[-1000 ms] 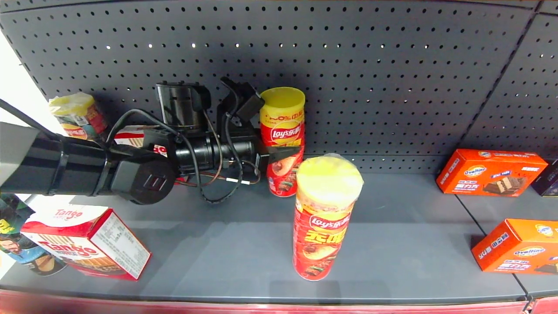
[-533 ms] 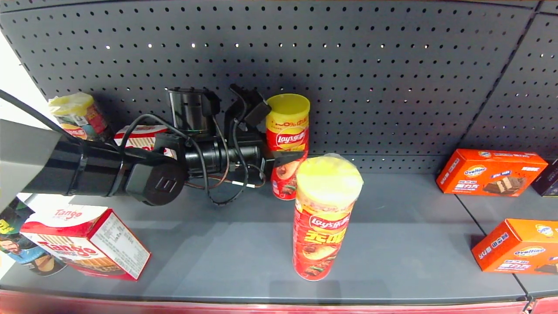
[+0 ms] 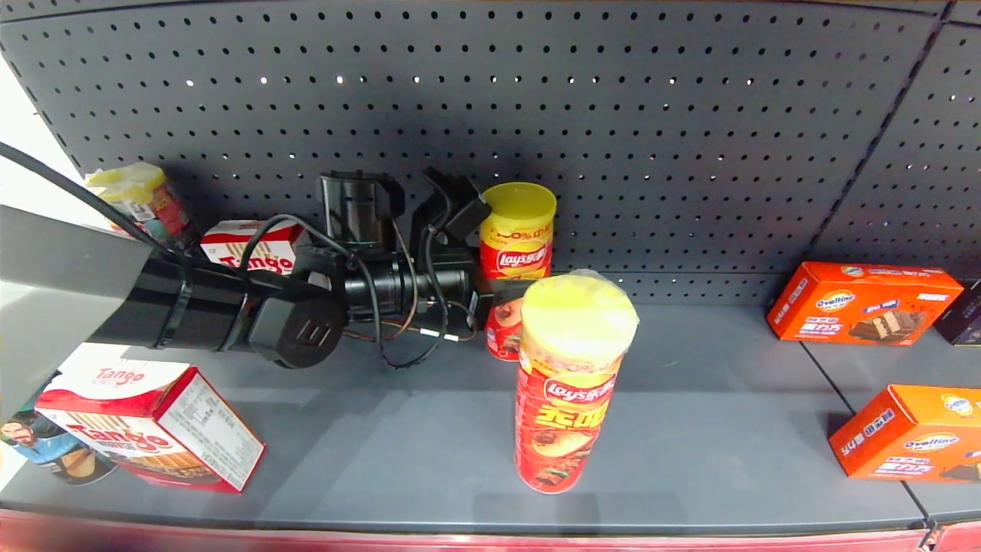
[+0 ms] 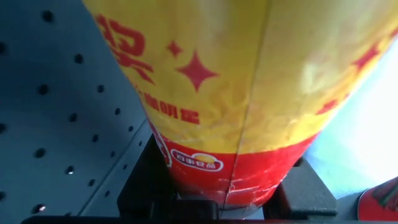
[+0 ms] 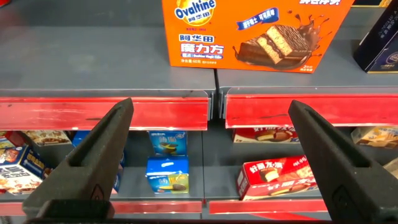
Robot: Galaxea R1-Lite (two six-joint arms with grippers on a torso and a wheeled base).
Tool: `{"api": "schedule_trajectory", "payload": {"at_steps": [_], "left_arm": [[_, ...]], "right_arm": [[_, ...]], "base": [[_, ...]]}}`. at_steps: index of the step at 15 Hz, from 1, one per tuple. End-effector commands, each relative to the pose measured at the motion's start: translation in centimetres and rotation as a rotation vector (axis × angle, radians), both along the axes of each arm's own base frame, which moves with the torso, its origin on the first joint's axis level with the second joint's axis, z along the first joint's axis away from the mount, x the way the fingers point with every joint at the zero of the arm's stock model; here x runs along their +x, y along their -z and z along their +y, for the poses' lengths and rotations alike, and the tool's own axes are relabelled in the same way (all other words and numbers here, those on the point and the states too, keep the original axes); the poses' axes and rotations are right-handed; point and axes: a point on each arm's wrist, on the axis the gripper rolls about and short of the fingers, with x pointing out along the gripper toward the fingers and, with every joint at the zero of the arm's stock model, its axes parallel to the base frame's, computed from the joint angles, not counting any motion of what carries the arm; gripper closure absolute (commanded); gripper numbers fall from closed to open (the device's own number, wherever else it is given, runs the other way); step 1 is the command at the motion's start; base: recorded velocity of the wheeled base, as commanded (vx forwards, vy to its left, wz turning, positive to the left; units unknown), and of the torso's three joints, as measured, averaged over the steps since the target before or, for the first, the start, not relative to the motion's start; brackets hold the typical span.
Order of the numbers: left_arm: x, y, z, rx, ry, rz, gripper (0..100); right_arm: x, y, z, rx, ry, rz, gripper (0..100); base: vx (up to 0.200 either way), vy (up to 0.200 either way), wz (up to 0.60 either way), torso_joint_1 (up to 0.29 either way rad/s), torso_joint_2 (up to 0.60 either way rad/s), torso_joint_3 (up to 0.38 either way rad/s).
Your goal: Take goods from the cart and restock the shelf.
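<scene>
Grey shelf point(image 3: 728, 429) under a pegboard point(image 3: 613, 115): seen from the head, the left gripper point(image 3: 504, 291) clamps an upright chips can point(image 3: 518, 238) near the back edge, behind a second can point(image 3: 571, 383). At the left wrist, that can is pinched between black fingers point(image 4: 146, 186). At the right wrist, the right gripper point(image 5: 230, 155) gapes wide before an orange box point(image 5: 249, 34).
</scene>
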Motion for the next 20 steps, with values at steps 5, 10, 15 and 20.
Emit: {"api": "schedule_trajectory", "payload": {"at_steps": [5,10,15,20], "left_arm": [[-0.1,0.3,-0.1,0.010,0.004,-0.010,0],[-3.4,-1.8,1.9,-0.012,-0.016,-0.052,0],[-6.4,-1.4,4.5,0.044,-0.123,-0.052,0],[-6.0,-1.8,4.2,0.045,-0.208,-0.065,0]], "right_arm": [[0.0,0.0,0.0,-0.001,0.001,0.000,0],[0.0,0.0,0.0,-0.001,0.001,0.000,0],[0.0,0.0,0.0,-0.001,-0.001,0.000,0],[0.0,0.0,0.0,0.001,0.001,0.000,0]], "base": [[0.000,0.000,0.00,0.000,0.00,0.000],[0.000,0.000,0.00,0.000,0.00,0.000],[0.000,0.000,0.00,0.000,0.00,0.000],[0.000,0.000,0.00,0.000,0.00,0.000]]}}
